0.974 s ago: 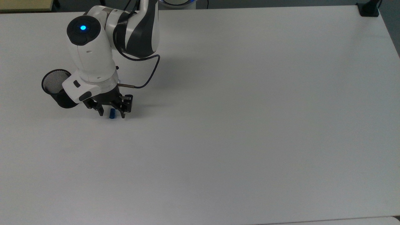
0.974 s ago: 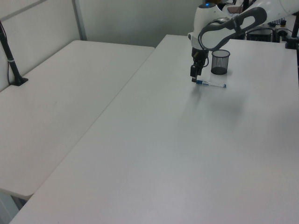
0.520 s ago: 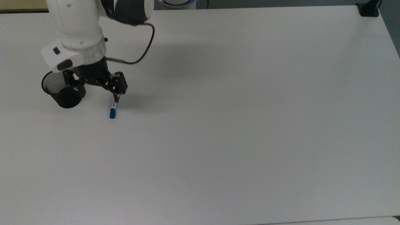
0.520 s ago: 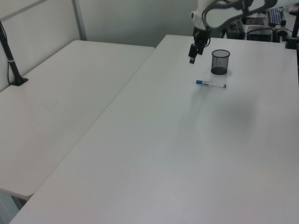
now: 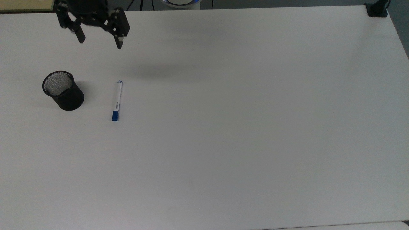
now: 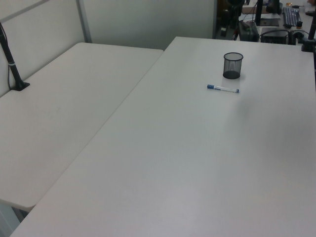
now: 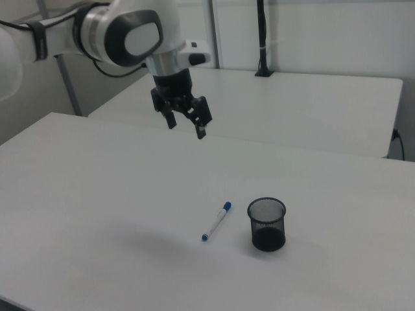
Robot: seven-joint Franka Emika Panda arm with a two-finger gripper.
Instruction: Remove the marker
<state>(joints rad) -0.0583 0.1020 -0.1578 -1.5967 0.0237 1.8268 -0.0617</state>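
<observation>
Mesh cup (image 5: 63,90): I see it upright on the white table (image 5: 243,127), at the top view's left.
Marker (image 5: 117,100): flat on the table just right of the cup, not touching it, blue cap farthest from me.
Gripper (image 5: 99,40): raised well above both, fingers spread apart, holding nothing.
Obstructions: nothing lies between gripper and marker.
</observation>
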